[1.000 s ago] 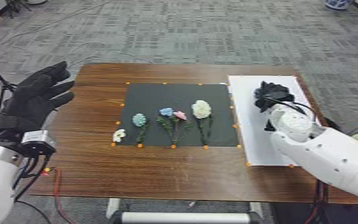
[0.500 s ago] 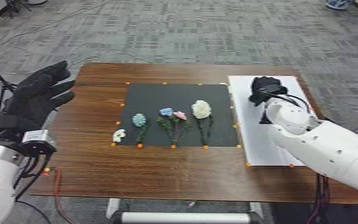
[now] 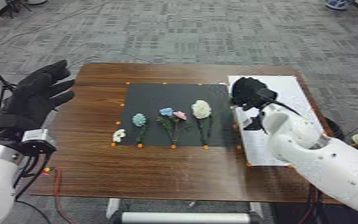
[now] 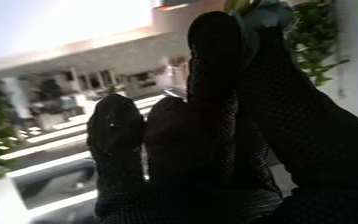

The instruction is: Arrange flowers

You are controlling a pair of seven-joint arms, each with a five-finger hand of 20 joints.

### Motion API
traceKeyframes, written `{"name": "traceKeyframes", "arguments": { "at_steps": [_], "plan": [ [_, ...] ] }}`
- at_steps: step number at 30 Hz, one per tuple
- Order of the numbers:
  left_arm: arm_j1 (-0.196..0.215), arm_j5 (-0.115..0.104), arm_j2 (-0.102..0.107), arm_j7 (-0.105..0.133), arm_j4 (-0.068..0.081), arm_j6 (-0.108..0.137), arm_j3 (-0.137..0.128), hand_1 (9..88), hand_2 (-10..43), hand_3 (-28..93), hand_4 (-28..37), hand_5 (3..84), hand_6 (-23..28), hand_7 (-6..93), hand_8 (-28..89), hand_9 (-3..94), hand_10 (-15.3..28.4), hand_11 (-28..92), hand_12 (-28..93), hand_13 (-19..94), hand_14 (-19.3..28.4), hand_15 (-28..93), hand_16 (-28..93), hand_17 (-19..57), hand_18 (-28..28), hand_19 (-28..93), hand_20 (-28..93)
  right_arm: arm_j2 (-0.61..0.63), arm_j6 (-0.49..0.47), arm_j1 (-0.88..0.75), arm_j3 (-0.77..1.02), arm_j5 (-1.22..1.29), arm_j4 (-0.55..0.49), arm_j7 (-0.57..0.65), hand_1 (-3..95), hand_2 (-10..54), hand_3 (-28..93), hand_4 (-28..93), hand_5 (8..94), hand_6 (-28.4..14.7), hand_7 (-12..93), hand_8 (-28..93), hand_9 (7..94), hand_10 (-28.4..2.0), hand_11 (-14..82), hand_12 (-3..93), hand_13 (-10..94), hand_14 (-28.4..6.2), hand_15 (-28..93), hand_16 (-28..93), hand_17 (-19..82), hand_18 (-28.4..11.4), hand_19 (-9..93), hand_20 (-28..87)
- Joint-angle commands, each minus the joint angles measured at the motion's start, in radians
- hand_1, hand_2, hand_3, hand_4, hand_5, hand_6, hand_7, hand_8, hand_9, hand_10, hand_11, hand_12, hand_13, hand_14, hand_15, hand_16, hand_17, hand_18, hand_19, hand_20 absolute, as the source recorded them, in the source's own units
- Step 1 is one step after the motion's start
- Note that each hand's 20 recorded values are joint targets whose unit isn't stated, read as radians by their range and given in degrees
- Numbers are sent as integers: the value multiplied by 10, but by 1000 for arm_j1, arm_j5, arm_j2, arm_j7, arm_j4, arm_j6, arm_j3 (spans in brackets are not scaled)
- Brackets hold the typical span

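5 flowers lie on a dark mat [image 3: 149, 94] at the middle of the table [image 3: 167, 172]: a small white flower [image 3: 119, 135] at the mat's near left corner, then, moving right, a blue-green flower [image 3: 139, 119], a blue flower [image 3: 166, 111], a pink flower [image 3: 179, 115] and a large cream-white flower [image 3: 201, 108]. the stem of the cream-white flower runs from its head toward the table's near edge.

the right robot hand [image 3: 249, 91] is above the far left corner of a white board [image 3: 286, 100], which lies along the table's right edge. from that hand, the cream-white flower lies to the left and a little toward the near edge, and it is the closest of the 5. if it is picked next, the grasp probably needs to close across its long axis, low on the stem, to spare the head.

the right robot hand is mostly closed, but i cannot tell whether it has hold of anything; in the wrist view a pale blue-green thing [image 4: 271, 15] and green leaves [image 4: 313, 40] show beside the glove. the left robot hand [image 3: 35, 97] is open and empty near the table's left edge, farther from the cream-white flower. no writing is readable on the flowers.
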Motion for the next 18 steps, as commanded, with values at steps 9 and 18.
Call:
{"name": "traceKeyframes", "arguments": {
  "at_steps": [9, 18],
  "plan": [
    [-9, 0, 5, -6, 5, -5, 3, 260, -15, 691, -269, 239, 17, 200, -98, 170, 93, 228, 189, 78, 127, 441, -51, -103, 187, 386, 105, -18, 46, -147, 23, -31, -57, -19, 489, -95, 827, -283, 729, 30, 469, 13, 877, -35, 186, 482, 726, -46, 833, 342, 446, -192, 932, 578],
    [1, 0, 3, -6, 3, -12, -4, 260, -15, 692, -269, 239, 17, 199, -98, 170, 94, 228, 190, 78, 127, 440, -51, -103, 187, 385, 104, -30, 79, -130, -18, -50, -67, 3, 489, -95, 822, -283, 731, 32, 466, 13, 879, -33, 179, 478, 728, -47, 835, 343, 447, -194, 932, 583]
  ]
}}
